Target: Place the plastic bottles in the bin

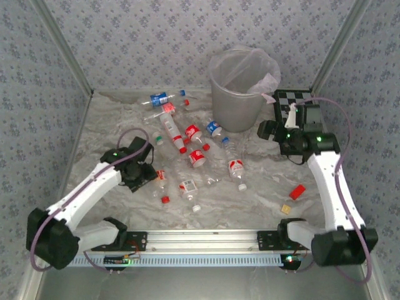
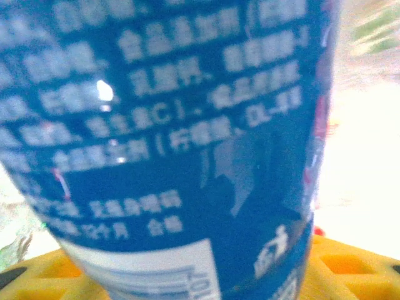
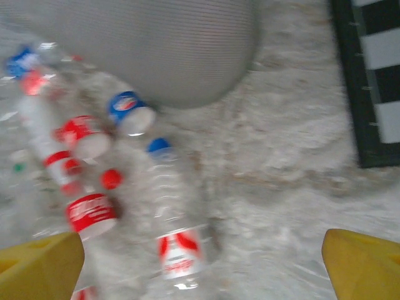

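Observation:
Several plastic bottles lie scattered on the white cloth in front of the bin, a grey-white bucket with a clear liner. My left gripper is low at the left of the pile. In its wrist view a blue-labelled bottle spans the gap between the yellow fingers, and the gripper is closing on it. My right gripper hangs open beside the bin. Below the right gripper lies a clear bottle with a blue cap, with nothing between the fingers.
A black-and-white checkerboard lies right of the bin, close to the right wrist, and also appears at the right edge. A red block and a yellow block lie at the near right. Patterned walls enclose the table.

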`<action>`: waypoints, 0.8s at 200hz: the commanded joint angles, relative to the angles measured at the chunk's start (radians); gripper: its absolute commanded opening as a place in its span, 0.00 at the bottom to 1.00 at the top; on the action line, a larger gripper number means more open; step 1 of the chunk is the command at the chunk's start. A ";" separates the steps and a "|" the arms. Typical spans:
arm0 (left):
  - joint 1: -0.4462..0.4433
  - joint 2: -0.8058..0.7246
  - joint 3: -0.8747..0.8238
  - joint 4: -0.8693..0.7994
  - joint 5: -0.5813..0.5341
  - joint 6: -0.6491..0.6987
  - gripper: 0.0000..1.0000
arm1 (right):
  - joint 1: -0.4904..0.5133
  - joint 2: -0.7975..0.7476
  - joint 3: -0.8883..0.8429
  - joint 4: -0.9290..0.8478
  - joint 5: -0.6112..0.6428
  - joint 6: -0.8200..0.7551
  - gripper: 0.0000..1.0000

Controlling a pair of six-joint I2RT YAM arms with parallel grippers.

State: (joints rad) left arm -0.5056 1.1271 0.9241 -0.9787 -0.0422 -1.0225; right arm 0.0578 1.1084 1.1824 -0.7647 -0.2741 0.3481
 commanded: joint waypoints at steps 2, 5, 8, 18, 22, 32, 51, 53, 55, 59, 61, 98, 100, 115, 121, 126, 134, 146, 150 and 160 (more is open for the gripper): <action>-0.008 -0.041 0.106 0.106 -0.011 0.118 0.55 | 0.026 -0.048 -0.043 0.152 -0.287 0.103 1.00; -0.008 -0.041 0.110 0.141 0.001 0.123 0.54 | 0.030 -0.051 -0.044 0.158 -0.318 0.110 1.00; -0.010 -0.039 0.113 0.181 0.017 0.126 0.52 | 0.033 -0.053 -0.045 0.203 -0.347 0.121 1.00; -0.009 -0.030 0.097 0.348 0.078 0.118 0.47 | 0.049 -0.051 -0.040 0.267 -0.413 0.161 1.00; -0.010 -0.024 0.084 0.415 0.105 0.109 0.44 | 0.055 -0.046 -0.036 0.286 -0.428 0.178 1.00; -0.010 0.006 0.063 0.570 0.184 0.096 0.39 | 0.078 -0.026 -0.021 0.320 -0.446 0.214 1.00; -0.013 0.098 0.093 0.709 0.307 0.135 0.30 | 0.169 0.034 0.057 0.271 -0.393 0.196 1.00; -0.014 0.108 0.102 0.709 0.313 0.143 0.28 | 0.180 0.042 0.068 0.254 -0.380 0.192 1.00; -0.016 0.118 0.111 0.708 0.320 0.152 0.26 | 0.190 0.049 0.079 0.240 -0.367 0.183 1.00; -0.019 0.138 0.127 0.706 0.333 0.172 0.21 | 0.215 0.065 0.099 0.216 -0.344 0.171 1.00; -0.018 0.146 0.134 0.705 0.340 0.182 0.18 | 0.226 0.072 0.108 0.208 -0.333 0.163 1.00; -0.027 0.213 0.146 0.861 0.513 0.314 0.01 | 0.331 0.170 0.138 0.259 -0.314 0.211 0.96; -0.027 0.214 0.140 0.878 0.529 0.317 0.00 | 0.337 0.174 0.138 0.266 -0.317 0.215 0.96; -0.039 0.221 0.119 0.941 0.609 0.338 0.00 | 0.372 0.210 0.153 0.300 -0.319 0.237 0.95; -0.045 0.226 0.121 0.937 0.626 0.354 0.00 | 0.383 0.230 0.167 0.302 -0.314 0.240 0.95; -0.050 0.231 0.126 0.926 0.640 0.372 0.00 | 0.394 0.247 0.180 0.297 -0.311 0.237 0.95; -0.061 0.238 0.144 0.893 0.656 0.404 0.00 | 0.407 0.277 0.209 0.275 -0.308 0.222 0.95; -0.085 0.244 0.169 0.840 0.661 0.461 0.00 | 0.423 0.321 0.245 0.251 -0.296 0.198 0.95; -0.093 0.245 0.176 0.826 0.660 0.478 0.00 | 0.430 0.334 0.255 0.248 -0.290 0.192 0.95; -0.113 0.247 0.188 0.801 0.659 0.508 0.00 | 0.439 0.363 0.275 0.248 -0.287 0.183 0.95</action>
State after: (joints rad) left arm -0.5774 1.3602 1.0550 -0.1482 0.5365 -0.6525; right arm 0.4717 1.4174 1.3823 -0.5045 -0.5831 0.5537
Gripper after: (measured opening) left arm 0.165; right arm 0.949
